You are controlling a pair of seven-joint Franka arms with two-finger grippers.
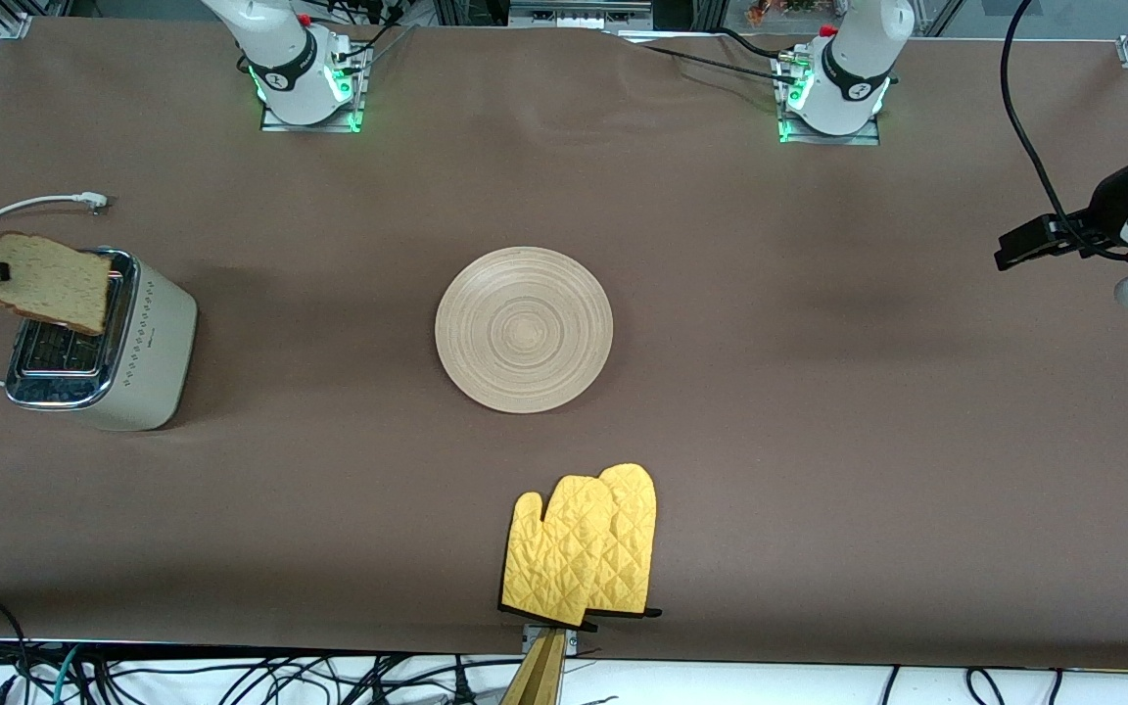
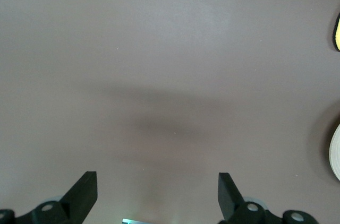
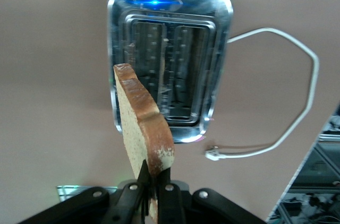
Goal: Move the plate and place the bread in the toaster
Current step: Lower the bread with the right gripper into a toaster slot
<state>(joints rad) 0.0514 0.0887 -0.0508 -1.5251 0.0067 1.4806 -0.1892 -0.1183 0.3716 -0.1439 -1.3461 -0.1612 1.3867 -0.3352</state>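
Bread point(image 1: 50, 282), a squarish light brown slice with a darker crust, hangs in the air over the cream-coloured two-slot toaster point(image 1: 148, 354) with its shiny chrome top, at roughly nine o'clock on the brown table point(image 1: 819, 441) in the front view. The right gripper point(image 3: 151, 189) is pinched tight on one edge of the slice, so that pickup looks done. The round, light beige wooden plate point(image 1: 523, 328) with ring grooves sits bare at the table's centre; whether it is in its final spot I can't judge. What's left, by my reading, is lining up and lowering the slice into a slot.

The slice stands on edge, its flat faces upright, its free end pointing away from the fingers out over the toaster. In the right wrist view its long axis seems tilted slightly off the slots' line, though the angle makes that hard to call.

The left gripper point(image 2: 158, 195) waits with jaws spread wide over bare table, at three o'clock. A pair of yellow quilted oven mitts point(image 1: 579, 548) lies at six o'clock.
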